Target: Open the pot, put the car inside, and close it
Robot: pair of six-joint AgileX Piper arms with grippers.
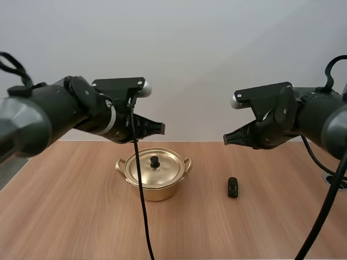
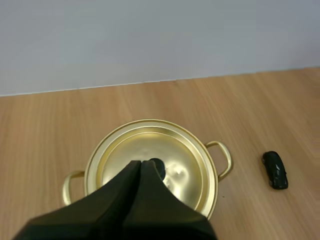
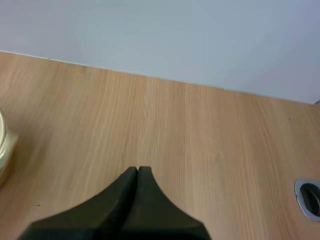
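Both hands are closed on nothing. The left hand (image 1: 161, 128) hangs over the pot (image 1: 157, 190), ready for the lid (image 1: 165, 172) knob (image 1: 154, 161). The right hand (image 1: 226, 139) hangs above the car (image 1: 232, 187), which lies on the surface (image 1: 81, 216) right of the pot.

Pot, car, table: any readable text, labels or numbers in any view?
None can be read. The pot, its lid and the table show plain surfaces with no word, label, brand, number or sign. The car is too small to tell any marking.
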